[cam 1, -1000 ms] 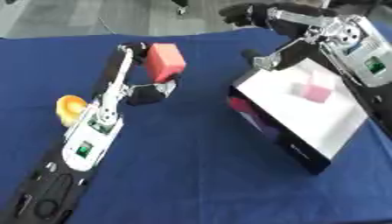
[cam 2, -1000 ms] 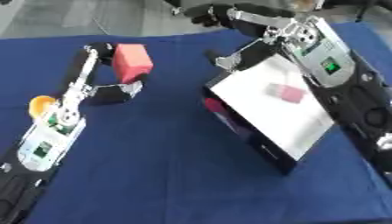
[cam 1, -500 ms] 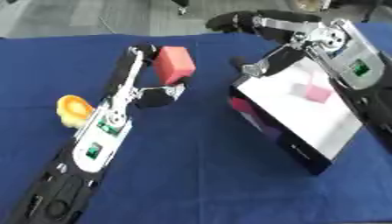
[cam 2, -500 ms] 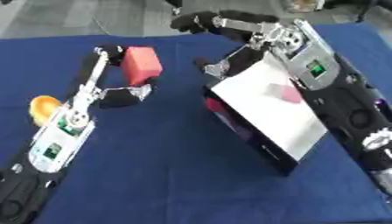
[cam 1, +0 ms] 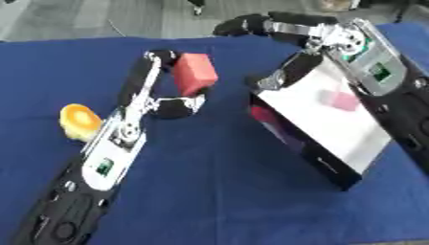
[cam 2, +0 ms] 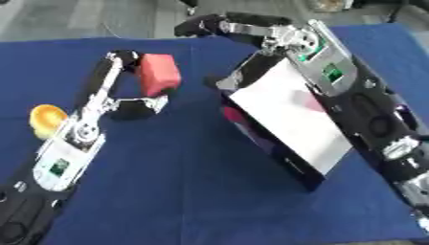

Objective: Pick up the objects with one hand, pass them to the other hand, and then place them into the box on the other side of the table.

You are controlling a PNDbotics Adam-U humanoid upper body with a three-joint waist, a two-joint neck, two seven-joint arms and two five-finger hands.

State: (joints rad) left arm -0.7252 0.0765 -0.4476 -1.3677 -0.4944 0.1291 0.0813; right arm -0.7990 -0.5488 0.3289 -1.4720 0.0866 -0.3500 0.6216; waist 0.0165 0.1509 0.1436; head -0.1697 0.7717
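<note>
You have one red block [cam 1: 194, 73], one box [cam 1: 322, 127] and one yellow-orange object [cam 1: 79, 120] on the blue table [cam 1: 209, 191]. Your left hand [cam 1: 172, 86] has its fingers and thumb curled around the red block, which it holds lifted above the cloth, left of the box. Your right hand [cam 1: 260, 24] reaches in from the upper right with its fingers straight and spread, hovering past the box's far corner and holding nothing. It is near the block but apart from it.

The box lies at the right of the table, white inside with dark walls. One small pink thing [cam 1: 342, 100] rests in it; the left eye view shows that as a clear pink patch. In the right eye view it is only a faint smear on the white floor. The yellow-orange object lies on the cloth just beside your left forearm, on its outer side, well apart from the box.
</note>
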